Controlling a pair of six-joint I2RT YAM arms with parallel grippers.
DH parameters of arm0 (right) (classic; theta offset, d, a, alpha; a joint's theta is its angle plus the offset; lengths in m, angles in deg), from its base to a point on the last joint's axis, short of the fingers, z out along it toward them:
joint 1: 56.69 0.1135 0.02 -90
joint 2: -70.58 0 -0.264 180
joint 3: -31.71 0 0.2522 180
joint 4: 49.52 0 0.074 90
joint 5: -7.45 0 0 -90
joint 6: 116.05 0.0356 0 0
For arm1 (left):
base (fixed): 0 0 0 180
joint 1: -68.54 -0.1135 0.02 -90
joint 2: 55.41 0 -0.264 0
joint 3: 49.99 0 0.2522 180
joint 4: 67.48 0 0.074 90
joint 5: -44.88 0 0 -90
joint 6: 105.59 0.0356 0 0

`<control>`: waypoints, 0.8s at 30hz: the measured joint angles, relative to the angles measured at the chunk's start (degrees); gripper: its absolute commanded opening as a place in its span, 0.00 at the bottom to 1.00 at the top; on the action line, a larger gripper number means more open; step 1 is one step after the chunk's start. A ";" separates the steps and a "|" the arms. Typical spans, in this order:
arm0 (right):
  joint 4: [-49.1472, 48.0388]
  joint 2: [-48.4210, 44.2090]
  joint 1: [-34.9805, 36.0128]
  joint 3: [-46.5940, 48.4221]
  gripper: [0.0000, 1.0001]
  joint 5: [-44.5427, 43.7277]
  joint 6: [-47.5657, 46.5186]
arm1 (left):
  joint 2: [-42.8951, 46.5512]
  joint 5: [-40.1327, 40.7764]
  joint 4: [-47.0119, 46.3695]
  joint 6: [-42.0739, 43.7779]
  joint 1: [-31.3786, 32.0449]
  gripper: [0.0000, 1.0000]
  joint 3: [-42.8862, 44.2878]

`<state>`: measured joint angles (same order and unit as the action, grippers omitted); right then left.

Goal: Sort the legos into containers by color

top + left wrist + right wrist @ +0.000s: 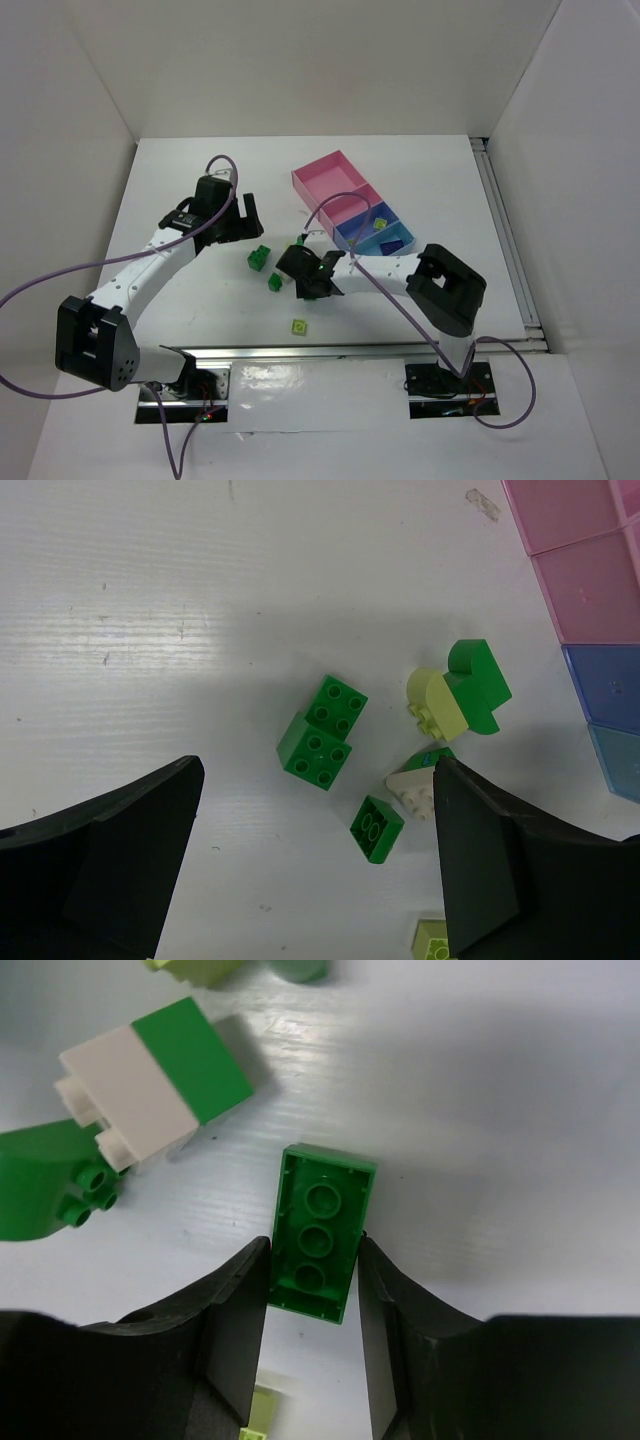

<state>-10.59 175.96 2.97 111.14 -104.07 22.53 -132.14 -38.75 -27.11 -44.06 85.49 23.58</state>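
My right gripper (313,1290) is shut on a dark green lego (320,1230), which lies underside-up between the two fingers; in the top view this gripper (308,278) is at the table's middle. A green-and-white brick (150,1080) and a curved green brick (40,1190) lie just beyond it. My left gripper (317,770) is open and empty, hovering over two green square bricks (315,750), an overturned green one (377,828), a cream-white one (415,790) and a pale yellow-green one (435,705). The containers (330,180) stand at the back right.
The blue boxes (375,228) hold a yellow-green brick (380,222) and a flat blue piece (392,243). A pale brick (299,326) lies alone near the front edge. Green bricks (260,258) lie between the two grippers. White walls enclose the table.
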 measured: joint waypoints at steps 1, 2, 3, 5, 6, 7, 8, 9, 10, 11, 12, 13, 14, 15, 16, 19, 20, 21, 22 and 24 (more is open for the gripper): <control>0.31 0.11 0.00 0.31 0.33 -0.83 0.13 | 0.00 0.00 -0.02 0.00 0.00 0.98 0.00; 0.68 0.13 0.00 0.35 0.31 -1.25 0.17 | 0.00 0.00 -0.02 0.00 0.00 0.98 0.00; 1.09 0.07 0.11 0.35 0.31 -2.03 0.17 | 0.00 0.00 -0.02 0.00 0.00 0.98 0.00; 1.68 -0.24 0.22 0.35 0.31 -3.61 0.11 | 0.00 0.00 -0.02 0.00 0.00 0.98 0.00; 1.97 -0.79 0.26 0.33 0.31 -4.52 -0.04 | 0.02 0.00 -0.02 0.00 0.00 0.98 0.00; 2.34 -1.62 0.33 0.31 0.31 -5.35 -0.35 | 0.04 0.00 -0.02 0.00 0.00 0.98 0.00; 2.60 -2.97 0.28 0.28 0.31 -6.54 -0.79 | 0.11 0.02 0.00 0.00 0.00 0.98 0.00; 2.56 -4.72 -0.07 0.28 0.31 -7.48 -1.60 | 0.13 0.15 -0.02 0.00 0.00 0.98 0.00; 2.49 -6.58 -0.35 0.31 0.31 -8.17 -2.25 | 0.24 0.33 -0.02 0.00 0.00 0.98 0.00; 2.43 -8.41 -1.09 0.44 0.31 -8.57 -3.37 | 0.37 0.46 0.02 0.00 0.00 0.98 0.00; 2.36 -10.03 -2.10 0.90 0.31 -9.07 -4.39 | 0.59 0.63 0.07 0.00 0.00 0.98 0.00; 2.32 -10.97 -3.45 1.79 0.31 -9.46 -5.35 | 0.79 0.81 0.07 0.00 0.00 0.98 0.00; 2.23 -11.37 -5.07 3.21 0.31 -9.86 -6.64 | 0.96 0.90 0.09 0.00 0.00 0.98 0.00; 1.88 -11.34 -6.82 4.79 0.31 -10.23 -7.76 | 1.09 0.94 0.13 0.00 0.00 0.98 0.00; 0.96 -11.15 -8.44 6.14 0.31 -10.49 -9.16 | 1.18 1.01 0.17 0.00 0.00 0.98 0.00; -1.88 -10.25 -14.45 9.07 0.32 -10.51 -12.33 | 1.22 1.11 0.46 0.00 0.00 0.98 0.00; -2.75 -9.49 -15.98 10.05 0.32 -10.36 -13.16 | 1.27 1.14 0.63 0.00 0.00 0.98 0.00; -3.58 -8.28 -17.81 11.37 0.32 -10.03 -14.05 | 1.36 1.25 0.81 0.00 0.00 0.98 0.00; -4.63 -6.78 -19.56 12.81 0.32 -9.57 -14.88 | 1.60 1.31 1.01 0.00 0.00 0.98 0.00; -5.75 -3.50 -22.10 15.65 0.32 -8.85 -16.17 | 2.32 1.42 1.33 0.00 0.00 0.98 0.00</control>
<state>-16.33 172.47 -19.13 126.79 -112.92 6.35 -129.82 -37.33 -25.78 -44.06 85.49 23.58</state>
